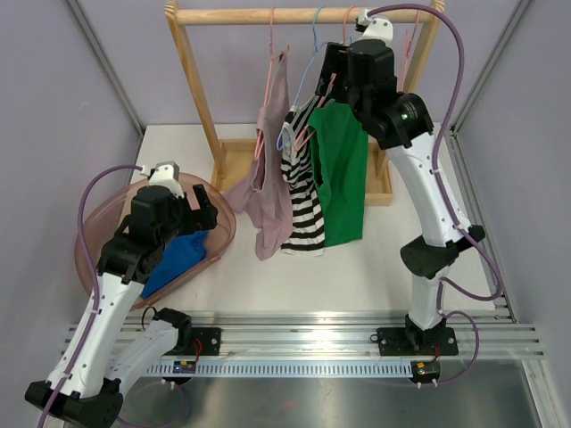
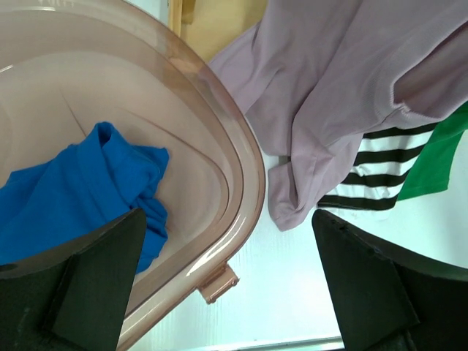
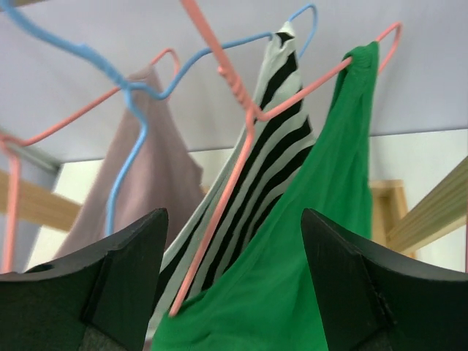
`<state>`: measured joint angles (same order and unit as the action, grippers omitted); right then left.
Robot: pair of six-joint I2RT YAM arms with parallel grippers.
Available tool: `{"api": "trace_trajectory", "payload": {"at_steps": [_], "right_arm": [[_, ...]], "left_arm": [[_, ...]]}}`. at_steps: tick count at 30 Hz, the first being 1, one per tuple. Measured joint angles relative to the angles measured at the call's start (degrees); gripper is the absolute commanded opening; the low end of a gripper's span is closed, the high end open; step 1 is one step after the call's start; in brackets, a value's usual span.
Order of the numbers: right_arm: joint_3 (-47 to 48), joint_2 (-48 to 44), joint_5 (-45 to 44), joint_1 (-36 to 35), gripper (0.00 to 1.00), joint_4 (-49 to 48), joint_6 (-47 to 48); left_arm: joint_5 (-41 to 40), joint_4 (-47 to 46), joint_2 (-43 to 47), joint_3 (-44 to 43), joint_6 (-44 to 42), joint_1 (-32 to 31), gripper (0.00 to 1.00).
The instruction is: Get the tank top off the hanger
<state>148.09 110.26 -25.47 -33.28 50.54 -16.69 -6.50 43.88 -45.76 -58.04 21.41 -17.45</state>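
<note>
Right gripper [image 3: 232,223] jaws apart at green tank top [image 1: 343,169] | long axis vertical, straps up, hem down | left gripper [image 2: 228,223] agape

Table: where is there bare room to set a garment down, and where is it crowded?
Bare: the table strip between the hanging hems and the front rail, right of the basket; also the back-left corner beside the rack. Crowded: under the rack, where the mauve top, striped top and green top hang.
</note>
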Motion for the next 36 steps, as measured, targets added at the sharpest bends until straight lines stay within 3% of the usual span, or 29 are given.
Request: {"api": "trace_trajectory", "payload": {"at_steps": [4,12,19,22,25,36], "right_arm": [[2.14,3.65,-5.95,-0.26,0.74,1.22,2.75],[0.57,3.85,-11.58,-0.28,0.54,1.57,6.64],[-3.69,1.73,-12.57,-0.28,0.06,1.16,9.66],[-4.15,1.09,-12.39,-0.28,0.06,1.31,10.12],[-4.33,0.44,-11.91,-0.26,0.00,1.68,10.73],[-2.25,-1.53,-7.78,-0.15,0.00,1.90,13.46]], "left_arm": [[0.55,-1.03,0.83,0.87,-0.07,0.00,0.99],[1.22,-1.60,0.87,1.46,-0.46,0.00,0.99],[1.88,-1.64,0.94,1.53,-0.46,0.00,0.99],[2.14,-1.66,0.96,1.57,-0.46,0.00,0.99],[2.40,-1.73,0.98,1.60,-0.46,-0.02,0.99],[2.91,-2.08,1.68,1.60,-0.44,-0.55,0.99]]}}
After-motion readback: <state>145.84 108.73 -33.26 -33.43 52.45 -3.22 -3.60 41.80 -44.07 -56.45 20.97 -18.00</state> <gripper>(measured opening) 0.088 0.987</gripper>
